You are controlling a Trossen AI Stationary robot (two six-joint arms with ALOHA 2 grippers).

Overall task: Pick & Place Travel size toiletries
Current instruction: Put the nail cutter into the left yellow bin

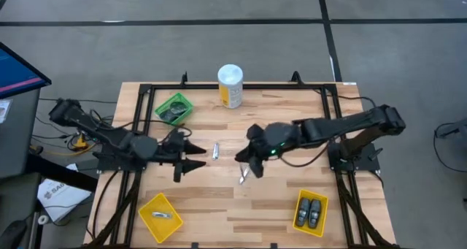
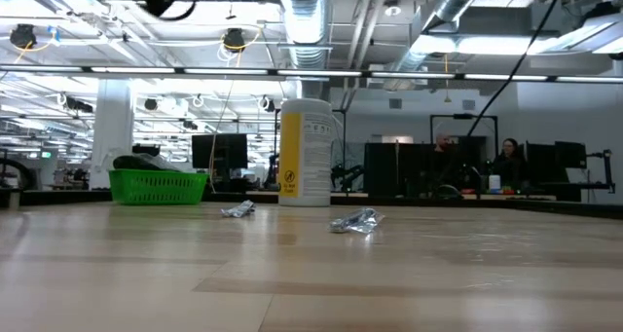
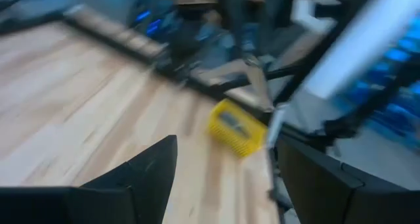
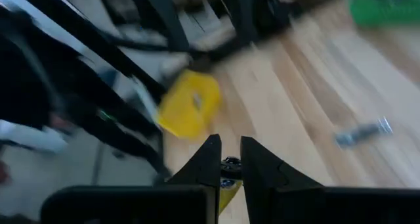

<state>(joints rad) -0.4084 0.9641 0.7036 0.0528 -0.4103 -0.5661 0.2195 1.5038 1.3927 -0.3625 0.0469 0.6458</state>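
Observation:
Two small silver nail clippers lie flat on the wooden table: one near the middle, one closer to the near edge. My right gripper hovers high above the nearer clipper, fingers shut to a thin slit and touching nothing I can see. My left gripper is open, left of the middle clipper. A silver nail clipper lies in the near-left yellow bin. Two dark oval pods lie in the near-right yellow bin. Dark pieces fill the green bin.
The tall white-and-yellow canister stands at the far edge. The green bin is far left, with yellow bins near left and near right. A black frame rims the table. People sit in the room beyond.

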